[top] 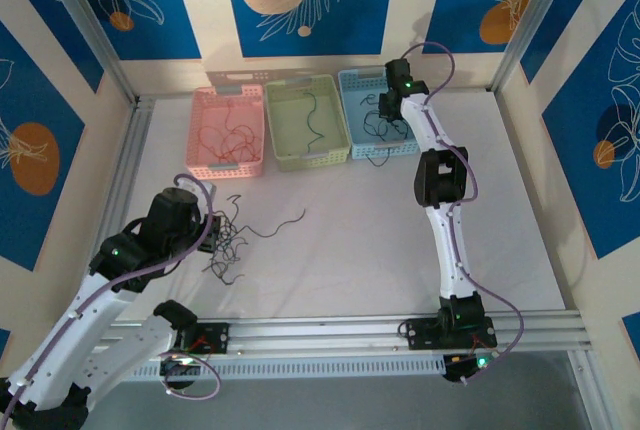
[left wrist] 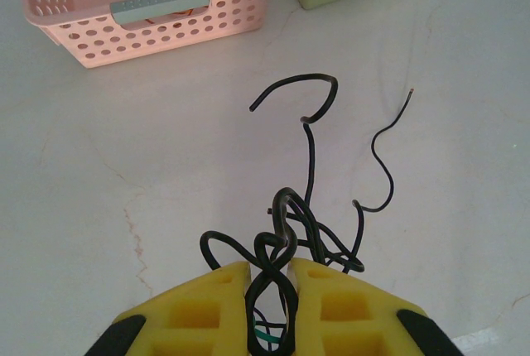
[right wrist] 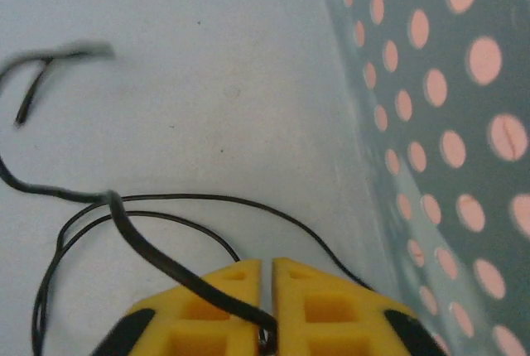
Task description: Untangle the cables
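Observation:
On the white table, a knotted clump of cables (top: 228, 247), mostly black with a bit of green, lies in front of my left gripper (top: 212, 230). The left wrist view has my left gripper (left wrist: 269, 269) shut on black loops of that clump (left wrist: 286, 223), and curly ends rise away from it. One loose black strand (left wrist: 383, 161) trails off to the right. My right gripper (top: 386, 110) is down inside the blue basket (top: 352, 85). Seen from the right wrist, the right gripper (right wrist: 267, 269) is shut, and a black cable (right wrist: 157, 252) runs over its left finger into the gap.
Three perforated baskets stand in a row at the back. The pink basket (top: 228, 165) holds red wires, the green basket (top: 310, 158) holds a dark wire, and the blue one holds black wires (right wrist: 190, 200). Its holed wall (right wrist: 431, 124) stands close on the right of my right gripper.

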